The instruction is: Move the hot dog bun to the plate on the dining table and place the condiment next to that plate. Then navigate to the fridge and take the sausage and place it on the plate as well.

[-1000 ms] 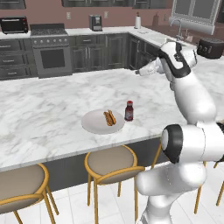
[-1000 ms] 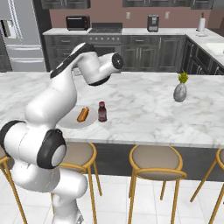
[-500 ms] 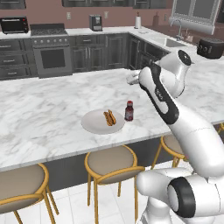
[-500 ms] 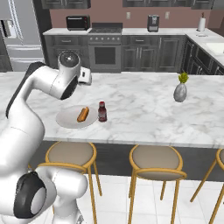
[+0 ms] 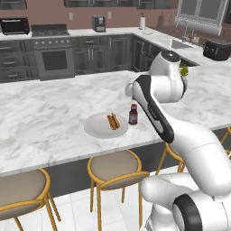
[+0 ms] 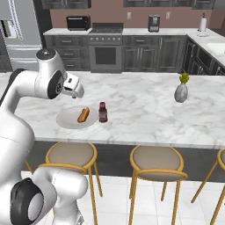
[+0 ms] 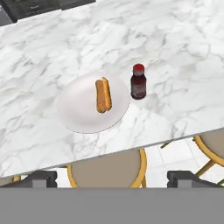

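Marble worktop [image 5: 49,117] carries the plate [image 7: 81,114] with the bun [image 7: 103,94] on it and the condiment [image 7: 138,82] just beside, so with the end effector [image 7: 113,178] apart and empty, driving to the fridge [image 6: 19,33] seems next.

No text, label, brand, number or sign can be read anywhere in these views. The condiment bottle [image 7: 138,82], standing at about 3 o'clock from the plate [image 7: 78,114] on the marble surface [image 7: 52,48], carries no legible label; its side shows a paler, greyish label on the dark red.
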{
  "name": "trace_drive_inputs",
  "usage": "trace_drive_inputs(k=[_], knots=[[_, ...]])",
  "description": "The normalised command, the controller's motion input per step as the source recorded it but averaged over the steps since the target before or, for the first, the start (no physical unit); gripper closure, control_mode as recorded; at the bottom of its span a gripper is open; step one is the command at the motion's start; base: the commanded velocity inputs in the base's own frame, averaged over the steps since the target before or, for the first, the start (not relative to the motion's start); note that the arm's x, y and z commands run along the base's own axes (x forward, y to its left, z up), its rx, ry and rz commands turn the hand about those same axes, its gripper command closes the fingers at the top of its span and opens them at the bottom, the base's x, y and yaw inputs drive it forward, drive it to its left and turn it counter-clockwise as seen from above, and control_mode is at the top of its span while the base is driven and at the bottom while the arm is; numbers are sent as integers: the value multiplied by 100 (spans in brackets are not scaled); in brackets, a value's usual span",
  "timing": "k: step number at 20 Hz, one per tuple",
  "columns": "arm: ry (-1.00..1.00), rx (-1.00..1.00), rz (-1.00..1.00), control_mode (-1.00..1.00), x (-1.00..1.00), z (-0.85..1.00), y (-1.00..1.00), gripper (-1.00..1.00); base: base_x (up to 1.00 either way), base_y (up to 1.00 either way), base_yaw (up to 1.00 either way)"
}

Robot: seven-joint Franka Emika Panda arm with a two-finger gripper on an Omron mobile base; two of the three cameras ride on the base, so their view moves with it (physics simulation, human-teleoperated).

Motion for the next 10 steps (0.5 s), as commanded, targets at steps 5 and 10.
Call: trace_drive_inputs(k=[5,10], knots=[[21,-6,-4,-100,-32,-30,0,-100,0,0,0],[18,-5,0,-100,-33,-54,-1,-100,0,0,0]])
